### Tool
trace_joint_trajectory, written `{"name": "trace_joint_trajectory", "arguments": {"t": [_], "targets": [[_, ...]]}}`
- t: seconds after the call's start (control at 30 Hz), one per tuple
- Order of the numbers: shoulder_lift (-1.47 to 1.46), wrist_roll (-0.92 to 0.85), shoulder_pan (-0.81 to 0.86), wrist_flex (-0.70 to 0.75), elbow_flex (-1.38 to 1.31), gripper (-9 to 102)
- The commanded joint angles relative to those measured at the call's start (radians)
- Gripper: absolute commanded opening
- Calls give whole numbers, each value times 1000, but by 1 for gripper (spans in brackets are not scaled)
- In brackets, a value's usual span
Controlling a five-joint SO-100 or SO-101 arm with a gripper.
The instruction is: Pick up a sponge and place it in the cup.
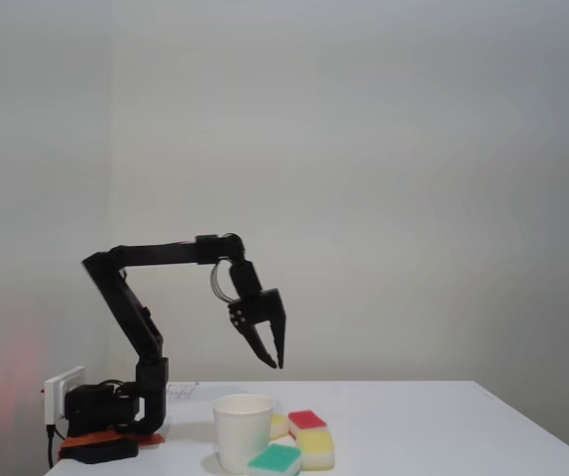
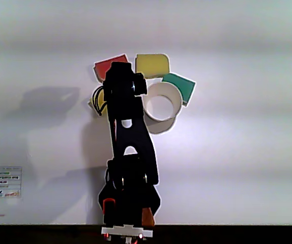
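A: In the fixed view we see the tool (image 1: 276, 359) hanging in the air above the worktop (image 1: 443, 426), fingers pointing down, their tips close together with only a narrow gap and nothing between them. It hovers above and a little to the right of the cup (image 1: 241, 431).

B: From the other view, looking down, we cannot tell how the tool stands; the black arm (image 2: 128, 142) covers it. What we do get there is the cup (image 2: 158, 124) as an open ring, upright, just right of the arm.

A: And the sponges?

B: Side on, we see a red-topped sponge (image 1: 309, 420) just right of the cup and a green-topped sponge (image 1: 276, 459) in front of it. A pale yellow sliver shows between cup and red one; we cannot tell which sponge that is.

A: From above we see more: the red-topped sponge (image 2: 108, 66), the green-topped sponge (image 2: 180, 86) touching the cup's rim, and the sponge (image 2: 152, 65), plain yellow, lying flat between them, just beyond the cup. A further yellow edge (image 2: 99, 99) peeks out left of the arm.
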Motion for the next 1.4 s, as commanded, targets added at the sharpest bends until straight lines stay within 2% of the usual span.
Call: {"name": "trace_joint_trajectory", "arguments": {"t": [0.0,0.73,0.93,1.0,1.17,1.37], "targets": [[-46,17,-25,-23,-67,1],[-132,17,-104,-51,69,6],[-189,18,-109,-127,101,6],[-215,18,-110,-155,104,9],[-258,14,-115,-190,100,23],[-261,14,-127,-184,106,31]]}}
